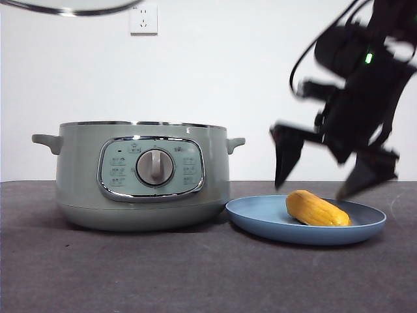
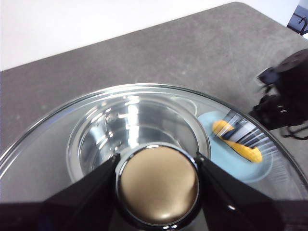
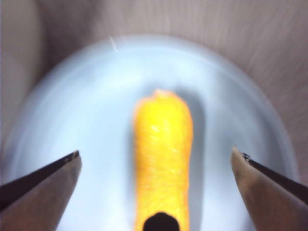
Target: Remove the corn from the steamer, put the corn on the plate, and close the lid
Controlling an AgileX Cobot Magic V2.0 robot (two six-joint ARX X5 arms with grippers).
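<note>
Nearest the front camera, the dark grey table [image 1: 195, 274] carries two items side by side. On one side stands the steamer [image 1: 142, 176], pale sage-green, with its chrome-framed control panel and silver dial [image 1: 155, 167] facing the camera. Its top is uncovered. Just beside its base sits the plate [image 1: 260, 218], light blue and shallow.

The corn [image 1: 316, 209] lies on the plate, resting on its side, with one end toward the steamer. Nothing grips it.

The right gripper [image 1: 329, 186] hangs just above the plate. Its jaws are spread wide apart, one on each side of the corn and clear of it. The right wrist view confirms this: the corn [image 3: 162, 168] lies lengthwise between the two separated jaws, on the plate [image 3: 86, 110].

The left gripper [image 2: 158, 185] holds the lid [image 2: 48, 149] by its round knob [image 2: 158, 185], with both jaws pressed against the knob's sides. The lid is raised above the steamer; through the glass, the left wrist view shows the open steamer bowl [image 2: 101, 139] below, and the plate [image 2: 236, 166] with the corn [image 2: 238, 142] to one side. In the front view only the chrome rim of the lid [image 1: 71, 8] shows, at the top edge above the steamer.

A white wall socket [image 1: 143, 19] is mounted on the wall behind.
</note>
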